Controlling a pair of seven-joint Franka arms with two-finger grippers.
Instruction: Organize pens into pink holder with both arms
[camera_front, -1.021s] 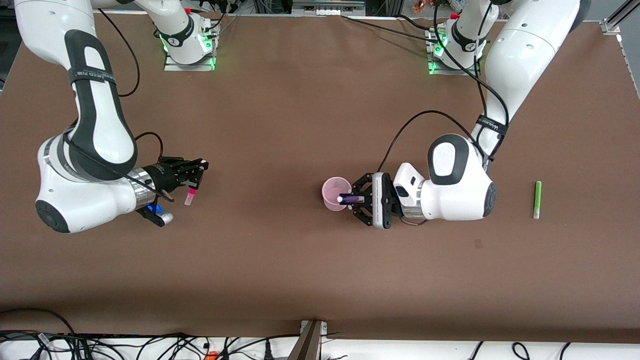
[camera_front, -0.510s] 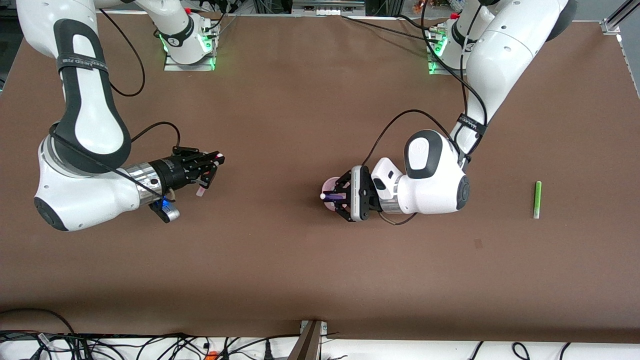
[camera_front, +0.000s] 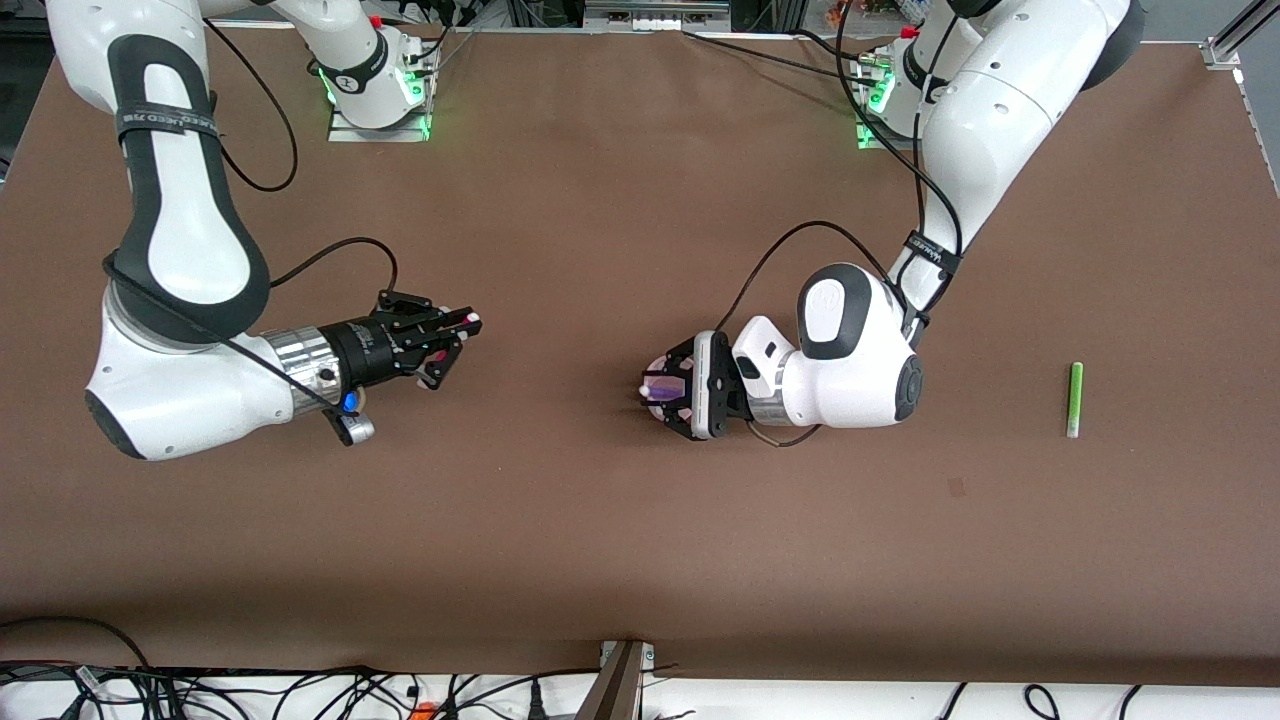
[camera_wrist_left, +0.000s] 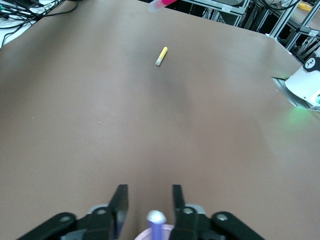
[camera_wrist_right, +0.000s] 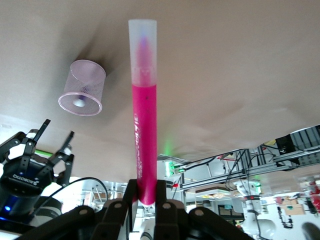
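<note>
The step in hand looks like the release of the dark purple pen (camera_wrist_left: 156, 219) into the pink holder (camera_wrist_right: 84, 75), which stands near the centre of the front view. The left end effector (camera_front: 660, 392) sits right over the holder, its fingers parted to either side of the pen's pale tip and clear of it, gripping nothing. To do this well it should rise straight up, so that neither finger catches the pen or tips so light a cup. The right end effector (camera_front: 452, 335) hangs over bare tabletop toward the right arm's end, at about the holder's height in the frame, its fingers closed on the base of the magenta-pink pen (camera_wrist_right: 142, 125). It would do best to hold off until the other arm has cleared, then come in low above the rim before letting go. The green pen (camera_front: 1075, 398) lies flat toward the left arm's end, and the yellow pen (camera_wrist_left: 161, 56) lies alone on open surface. The tabletop (camera_front: 600, 200) is plain matte brown. Cables trail along the lower edge of the frame, with metal framing along the top.
</note>
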